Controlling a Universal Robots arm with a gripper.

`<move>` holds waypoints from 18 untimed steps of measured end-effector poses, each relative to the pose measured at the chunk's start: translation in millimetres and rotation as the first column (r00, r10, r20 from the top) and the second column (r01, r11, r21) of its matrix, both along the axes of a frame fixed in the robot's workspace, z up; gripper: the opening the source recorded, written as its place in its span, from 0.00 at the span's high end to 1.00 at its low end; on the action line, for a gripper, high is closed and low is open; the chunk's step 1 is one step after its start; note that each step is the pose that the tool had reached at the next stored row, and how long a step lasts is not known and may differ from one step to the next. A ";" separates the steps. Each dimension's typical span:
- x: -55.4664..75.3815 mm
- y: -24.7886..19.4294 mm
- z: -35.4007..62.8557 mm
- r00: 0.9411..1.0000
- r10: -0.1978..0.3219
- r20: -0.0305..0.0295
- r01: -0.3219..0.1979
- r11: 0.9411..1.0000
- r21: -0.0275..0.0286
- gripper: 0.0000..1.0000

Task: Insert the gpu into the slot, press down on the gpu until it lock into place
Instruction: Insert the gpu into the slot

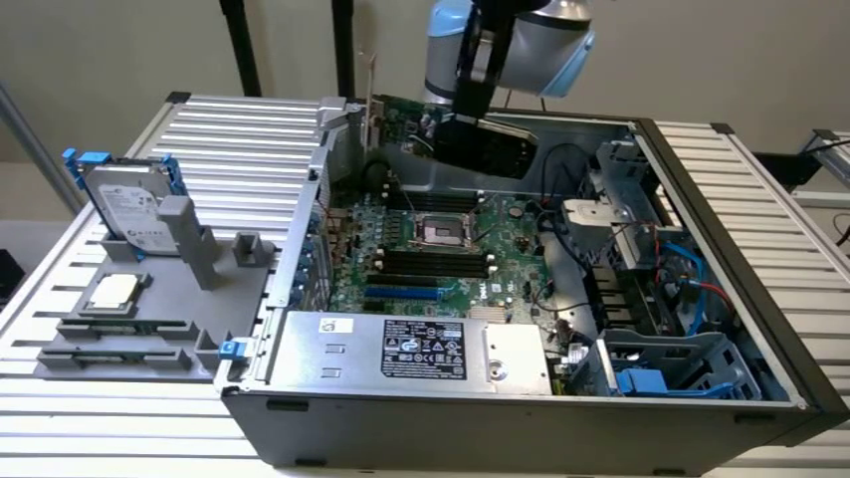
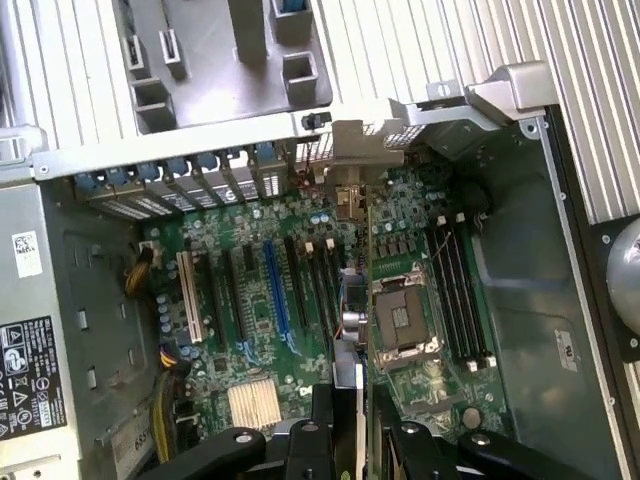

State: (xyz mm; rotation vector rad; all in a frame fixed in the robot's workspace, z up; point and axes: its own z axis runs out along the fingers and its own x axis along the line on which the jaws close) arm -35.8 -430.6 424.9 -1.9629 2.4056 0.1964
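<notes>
- Closest up, the gripper [image 2: 360,415] is seen clamped on the gpu [image 1: 489,151], jaws part open around the card, which is caught edge-on in the wrist view.
- gpu is held up in the air over the far end of the open case [image 1: 531,428], well clear of the motherboard [image 1: 452,254].
- slot [image 2: 272,290], the long blue one, is not filled yet. The card's edge is lined up parallel to it but off to the side, nearer the cpu socket [image 2: 400,315].
- power supply [image 1: 412,349] is sat against the case's near wall.
- hard drive [image 1: 126,204] is parked outside, on the exterior view's left.
</notes>
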 end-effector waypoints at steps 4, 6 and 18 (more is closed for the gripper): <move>0.0 0.0 -2.1 0.997 0.072 0.004 -0.072 0.997 0.000 0.74; -0.1 0.0 -3.5 0.995 0.103 0.009 -0.103 0.995 -0.001 0.74; -7.6 -2.5 -20.1 0.993 0.112 0.045 -0.112 0.994 -0.002 0.74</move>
